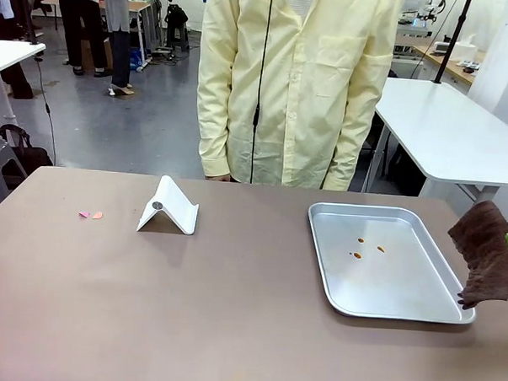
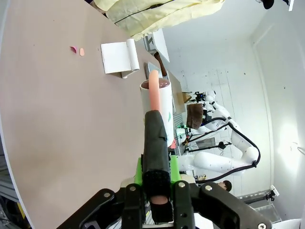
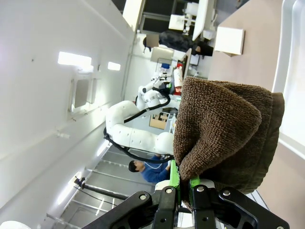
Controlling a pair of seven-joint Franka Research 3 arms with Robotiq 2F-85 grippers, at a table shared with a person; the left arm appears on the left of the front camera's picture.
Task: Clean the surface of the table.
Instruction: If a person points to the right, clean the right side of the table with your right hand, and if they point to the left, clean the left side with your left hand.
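Table (image 1: 231, 324): two pink scraps (image 1: 97, 215), one stand (image 1: 169, 208), one tray (image 1: 402, 281) holding three crumbs (image 1: 356, 255).

Left gripper (image 2: 156, 175): black housing, green pads (image 2: 174, 169), silver screws (image 2: 206, 187) on the knuckles behind them. Right gripper (image 3: 183, 187): same build. Person (image 1: 297, 83): pale yellow long-sleeved coat (image 1: 334, 101), thin black cable (image 1: 264, 64) down its front.
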